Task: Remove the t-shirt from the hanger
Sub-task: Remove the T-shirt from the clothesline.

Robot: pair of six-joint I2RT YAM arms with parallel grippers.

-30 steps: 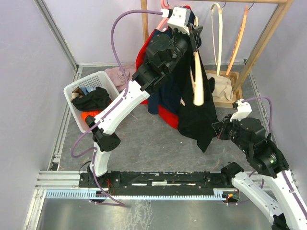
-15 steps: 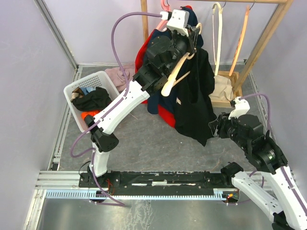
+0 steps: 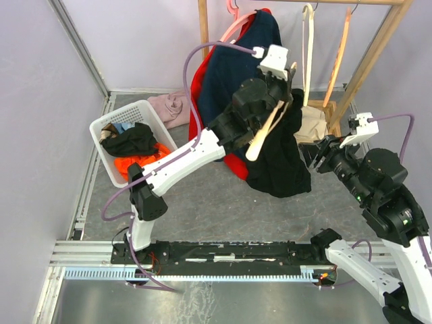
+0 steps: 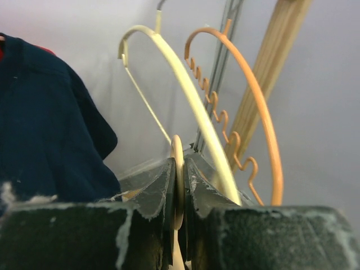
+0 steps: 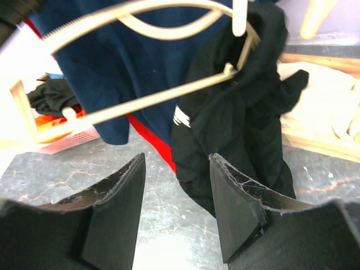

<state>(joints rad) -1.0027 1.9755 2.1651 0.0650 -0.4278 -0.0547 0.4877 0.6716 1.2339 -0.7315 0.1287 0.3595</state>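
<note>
A cream hanger (image 3: 264,131) hangs tilted in front of the rack, its hook end pinched in my left gripper (image 3: 287,79), which is shut on it. The left wrist view shows the hanger's thin edge (image 4: 178,163) clamped between the jaws. The black t-shirt (image 3: 280,152) is bunched on the hanger's right arm and droops toward the floor. In the right wrist view the hanger (image 5: 152,95) is bare on its left side, with the t-shirt (image 5: 236,112) hooked at its right end. My right gripper (image 3: 317,154) is open just right of the shirt and holds nothing (image 5: 177,163).
A navy garment over a red one (image 3: 236,67) hangs on the wooden rack (image 3: 368,61), beside an empty cream hanger (image 3: 308,40) and an orange one (image 3: 337,47). A white basket (image 3: 145,111) of clothes stands at left. Pink cloth (image 3: 172,108) lies on the floor and beige cloth (image 3: 312,125) in the wooden crate at the foot of the rack.
My left arm swung the hanger and shirt right and lower, away from the rack. My right gripper opened, let go of the shirt's lower part, and moved up and right.
</note>
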